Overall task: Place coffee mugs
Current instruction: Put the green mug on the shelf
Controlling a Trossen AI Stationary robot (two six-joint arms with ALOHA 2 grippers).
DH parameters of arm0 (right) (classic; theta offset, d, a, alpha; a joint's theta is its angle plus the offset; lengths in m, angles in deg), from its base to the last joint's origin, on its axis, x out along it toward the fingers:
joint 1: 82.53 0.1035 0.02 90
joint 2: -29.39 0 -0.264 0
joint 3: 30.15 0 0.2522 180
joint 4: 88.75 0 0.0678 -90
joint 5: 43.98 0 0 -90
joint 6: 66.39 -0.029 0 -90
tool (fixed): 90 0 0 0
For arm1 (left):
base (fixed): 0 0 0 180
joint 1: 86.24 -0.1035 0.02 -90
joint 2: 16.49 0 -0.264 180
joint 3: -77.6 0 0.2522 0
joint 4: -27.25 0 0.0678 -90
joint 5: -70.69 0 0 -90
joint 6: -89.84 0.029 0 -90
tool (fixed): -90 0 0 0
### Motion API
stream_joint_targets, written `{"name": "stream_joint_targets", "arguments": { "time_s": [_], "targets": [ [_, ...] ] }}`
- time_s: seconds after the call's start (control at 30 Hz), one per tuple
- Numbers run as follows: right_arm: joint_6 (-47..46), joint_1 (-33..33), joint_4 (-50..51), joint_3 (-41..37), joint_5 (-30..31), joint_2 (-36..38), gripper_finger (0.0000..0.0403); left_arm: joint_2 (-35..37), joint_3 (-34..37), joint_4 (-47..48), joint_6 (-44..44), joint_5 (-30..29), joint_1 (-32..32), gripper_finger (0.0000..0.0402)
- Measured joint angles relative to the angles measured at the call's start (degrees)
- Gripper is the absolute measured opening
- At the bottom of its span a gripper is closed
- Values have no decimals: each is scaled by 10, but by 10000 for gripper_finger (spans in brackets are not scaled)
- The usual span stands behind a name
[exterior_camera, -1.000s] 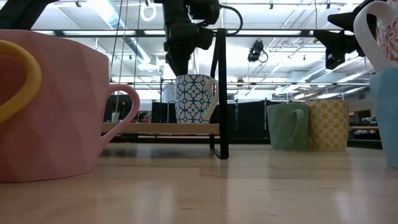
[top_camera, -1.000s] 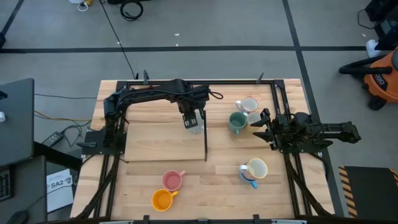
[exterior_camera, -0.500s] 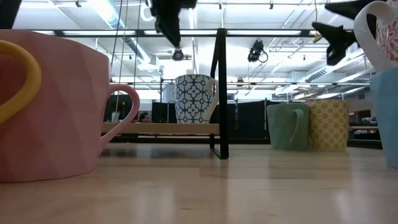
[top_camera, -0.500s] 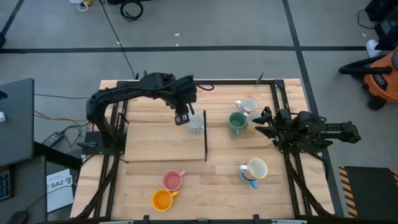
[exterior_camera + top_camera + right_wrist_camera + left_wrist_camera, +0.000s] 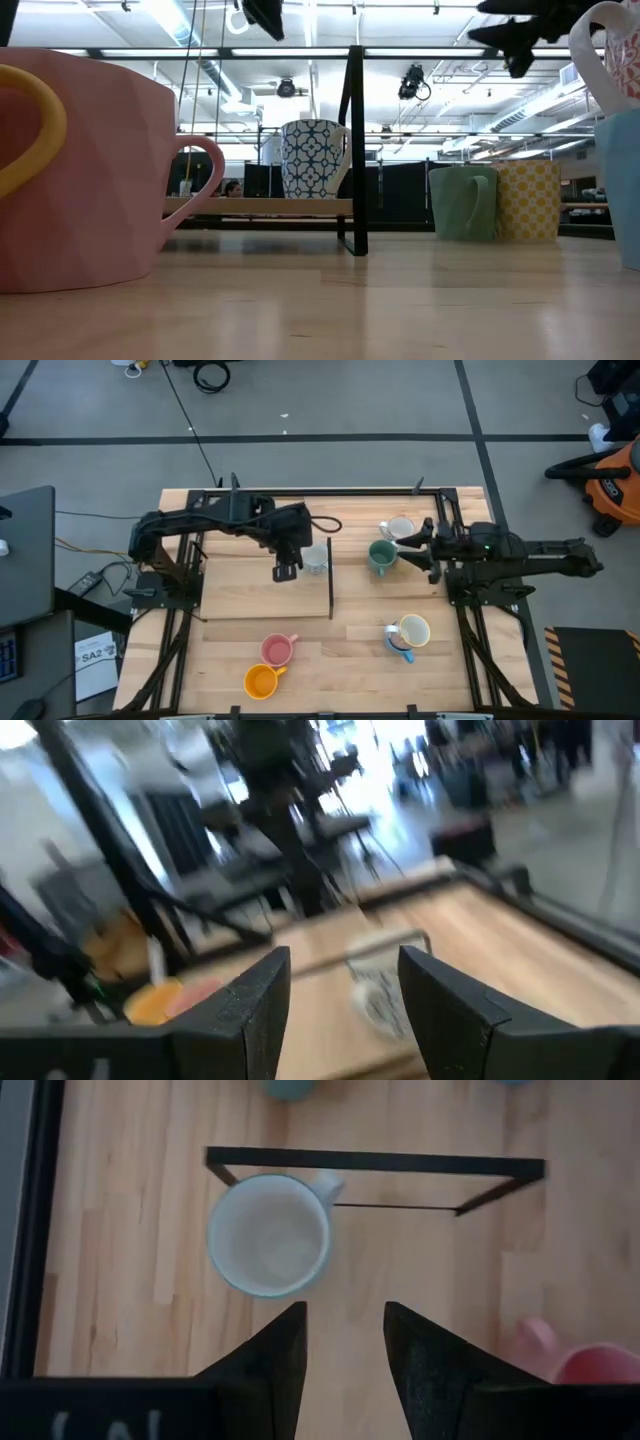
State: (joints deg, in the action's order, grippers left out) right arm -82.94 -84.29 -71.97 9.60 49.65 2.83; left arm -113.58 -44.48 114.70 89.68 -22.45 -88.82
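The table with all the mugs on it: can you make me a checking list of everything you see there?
Surface: wooden table, black frame rails along its edges.
Job's things: patterned mug on the low black stand; green mug, cream mug, pink mug, orange mug, white mug on blue mug.
Clutter: nothing seen.
End effectors: left end effector open, empty, beside the patterned mug; right end effector open, empty, near the green mug.
Cables: black cables on the floor.
Surroundings: orange vacuum, grey floor.
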Motion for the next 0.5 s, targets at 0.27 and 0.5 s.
{"name": "stream_joint_targets", "arguments": {
  "time_s": [0.27,0.5],
  "targets": [
    [-2,0,110,96,12,-157,193,47,18,4,-76,-90,53,141],
    [1,-3,109,108,13,-230,193,161,259,-153,-164,-133,106,141]
  ]
}}
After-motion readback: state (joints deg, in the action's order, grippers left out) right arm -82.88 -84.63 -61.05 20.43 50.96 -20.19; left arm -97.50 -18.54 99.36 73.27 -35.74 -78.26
